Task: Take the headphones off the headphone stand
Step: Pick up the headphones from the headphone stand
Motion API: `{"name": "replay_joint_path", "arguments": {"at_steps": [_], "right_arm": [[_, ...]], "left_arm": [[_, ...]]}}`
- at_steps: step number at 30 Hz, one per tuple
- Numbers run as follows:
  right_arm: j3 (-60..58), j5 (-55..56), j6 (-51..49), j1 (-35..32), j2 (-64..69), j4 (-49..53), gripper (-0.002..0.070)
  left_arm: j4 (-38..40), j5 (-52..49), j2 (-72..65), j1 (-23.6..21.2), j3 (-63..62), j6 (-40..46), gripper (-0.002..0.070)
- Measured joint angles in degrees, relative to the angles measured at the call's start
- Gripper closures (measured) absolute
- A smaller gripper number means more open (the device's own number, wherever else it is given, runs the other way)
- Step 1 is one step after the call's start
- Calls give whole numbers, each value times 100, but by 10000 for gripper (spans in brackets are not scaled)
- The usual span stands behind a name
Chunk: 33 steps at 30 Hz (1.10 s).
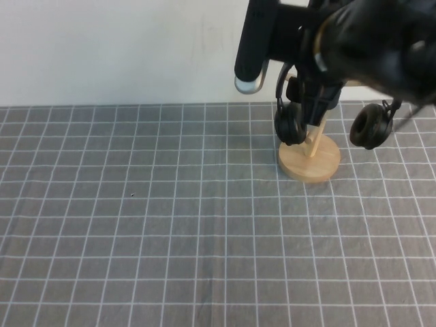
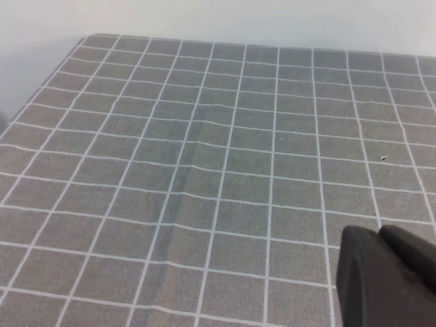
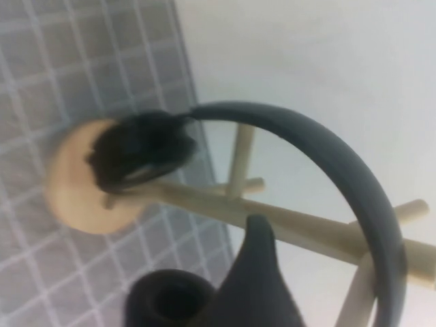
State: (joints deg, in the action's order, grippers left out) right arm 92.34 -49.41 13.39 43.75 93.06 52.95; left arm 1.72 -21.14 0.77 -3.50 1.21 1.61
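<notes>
The black headphones [image 1: 291, 122] hang on the light wooden headphone stand [image 1: 310, 162] at the far right of the table, one ear cup on each side of the pole. My right gripper [image 1: 320, 95] hovers at the top of the stand, open. In the right wrist view one finger [image 3: 257, 269] stands apart from the arched headband [image 3: 327, 146], with the slanted pole [image 3: 293, 225] and its pegs between them. An ear cup [image 3: 139, 150] hangs over the round base [image 3: 71, 194]. My left gripper [image 2: 378, 233] is shut and holds nothing, low over the bare cloth.
A grey cloth with a white grid [image 1: 170, 225] covers the table. A white wall [image 1: 102, 48] rises right behind the stand. The right arm's bulky black links [image 1: 381, 41] hang over the stand's top and hide it from above.
</notes>
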Motion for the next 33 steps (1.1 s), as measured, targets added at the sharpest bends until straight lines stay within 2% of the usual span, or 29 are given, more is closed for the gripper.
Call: {"name": "replay_joint_path", "arguments": {"at_steps": [3,8,12,28,31,33], "right_arm": [[0,-9,-303,-11,127,362,148],[0,49,-250,-23,244,411,148],[0,152,-250,-169,348,529,181],[0,526,-250,-459,574,898,185],[0,541,-250,-459,574,937,281],[0,530,-250,-459,574,937,400]], "left_arm": [[0,0,0,0,0,0,679],[0,0,0,0,0,0,679],[0,0,0,0,0,0,679],[0,0,0,0,0,0,679],[0,0,0,0,0,0,679],[0,0,0,0,0,0,679]]}}
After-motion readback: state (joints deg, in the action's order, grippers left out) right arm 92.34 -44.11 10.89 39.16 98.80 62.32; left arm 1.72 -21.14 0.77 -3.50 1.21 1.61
